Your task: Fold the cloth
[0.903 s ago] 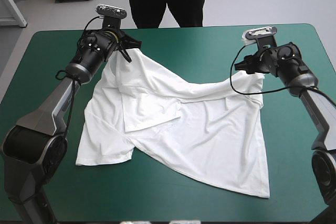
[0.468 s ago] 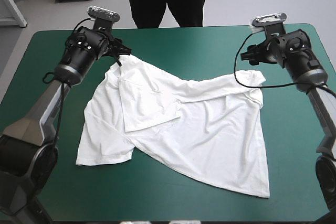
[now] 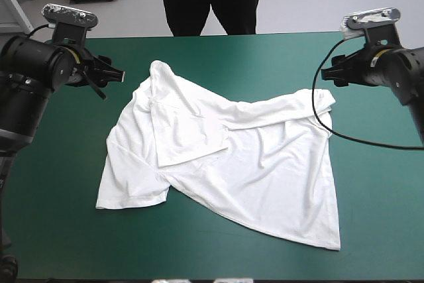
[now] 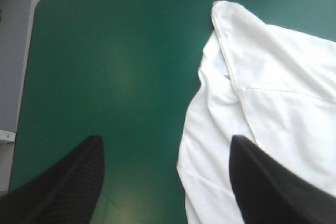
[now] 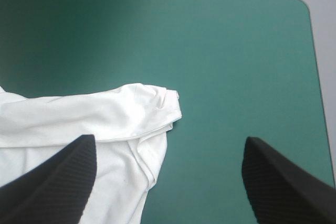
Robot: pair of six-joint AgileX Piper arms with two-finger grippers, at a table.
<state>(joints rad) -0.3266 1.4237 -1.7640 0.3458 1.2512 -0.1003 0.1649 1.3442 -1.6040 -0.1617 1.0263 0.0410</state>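
Both arms have pulled back outward since just before, when the L gripper [image 3: 114,75] sat right at the T-shirt's [image 3: 245,164] far-left peak and the R gripper [image 3: 329,74] hung just over its far-right corner; the shirt itself has barely shifted. Now the L gripper [image 4: 165,140] is clear of the cloth, off to the left of that peak, fingers wide apart w/ nothing between them. In its wrist view the T-shirt [image 4: 273,93] lies ahead and partly under one finger. R gripper [image 5: 169,139] is likewise spread and empty, above and just beyond the far-right corner; the T-shirt's [image 5: 105,114] rolled corner sits ahead, nearer one finger than the other. The shirt lies mid-table [image 3: 59,164], mostly flat but rumpled, w/ a flap doubled over its left part. Long axis runs diag. from the far-left peak to the near-right hem corner. The peak points toward the table's far edge; a short sleeve sticks out near-left.
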